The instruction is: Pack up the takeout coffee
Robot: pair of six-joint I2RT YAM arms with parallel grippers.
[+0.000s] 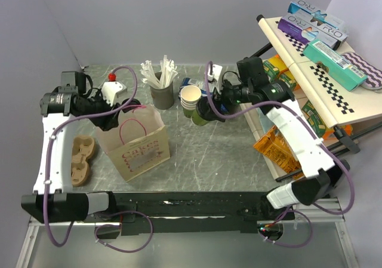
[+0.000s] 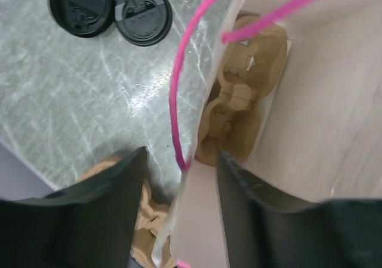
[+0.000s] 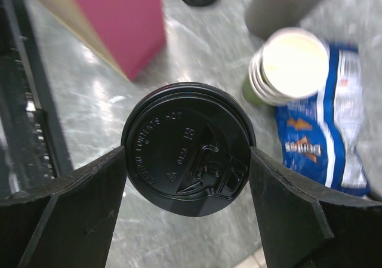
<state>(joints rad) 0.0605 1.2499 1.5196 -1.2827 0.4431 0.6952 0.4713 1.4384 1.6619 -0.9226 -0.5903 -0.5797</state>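
Observation:
The takeout coffee (image 1: 202,115), dark green with a black lid (image 3: 179,142), sits between the fingers of my right gripper (image 1: 209,108), which is shut on its sides just right of the stack of cream cups (image 1: 191,96). In the right wrist view both fingers of the gripper (image 3: 188,157) touch the lid's rim. The paper bag (image 1: 138,148) stands open at centre left. My left gripper (image 1: 119,116) is at its top left rim. Its fingers (image 2: 113,202) straddle the bag wall (image 2: 191,220) with a wide gap. A cardboard cup carrier (image 2: 236,107) lies inside the bag.
Two loose black lids (image 2: 82,6) (image 2: 143,14) lie beside the bag. Cardboard carriers (image 1: 80,157) lie at the left. A grey holder of white sticks (image 1: 162,92) and a blue packet (image 3: 322,142) stand behind. A shelf of boxes (image 1: 322,47) is at the right.

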